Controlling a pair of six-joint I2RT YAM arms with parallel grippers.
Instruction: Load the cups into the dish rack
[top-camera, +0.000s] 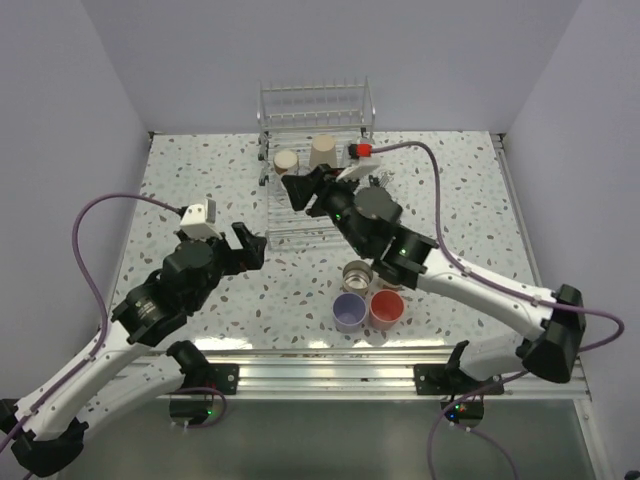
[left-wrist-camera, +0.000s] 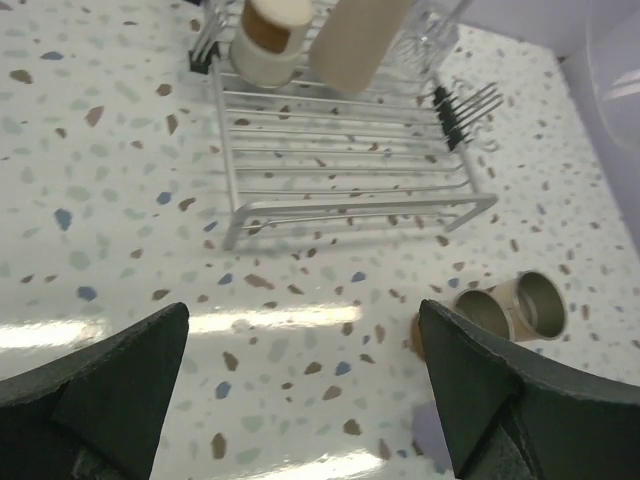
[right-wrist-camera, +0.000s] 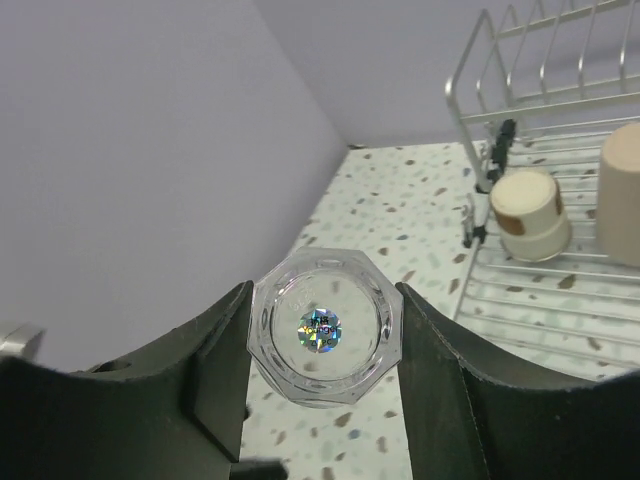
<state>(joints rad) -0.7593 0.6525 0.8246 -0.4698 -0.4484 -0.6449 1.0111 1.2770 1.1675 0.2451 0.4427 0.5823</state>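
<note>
The desk is carrying the dish rack at the middle of its far edge. The right end effector is hovering at the rack's left side, clamping a clear cup. The left end effector is hanging with fingers apart, empty, left of the rack's near corner. A beige cup and a tan-based cup are sitting in the rack.

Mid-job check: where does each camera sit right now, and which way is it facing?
Top external: above and behind the robot, looking down on the table; left arm and right arm show.
Left wrist: well above the table, facing the dish rack front-on; open jaws at bottom.
Right wrist: raised, facing the rack's left end; jaws grip a clear cup.
Shared: all show the beige cup.
</note>
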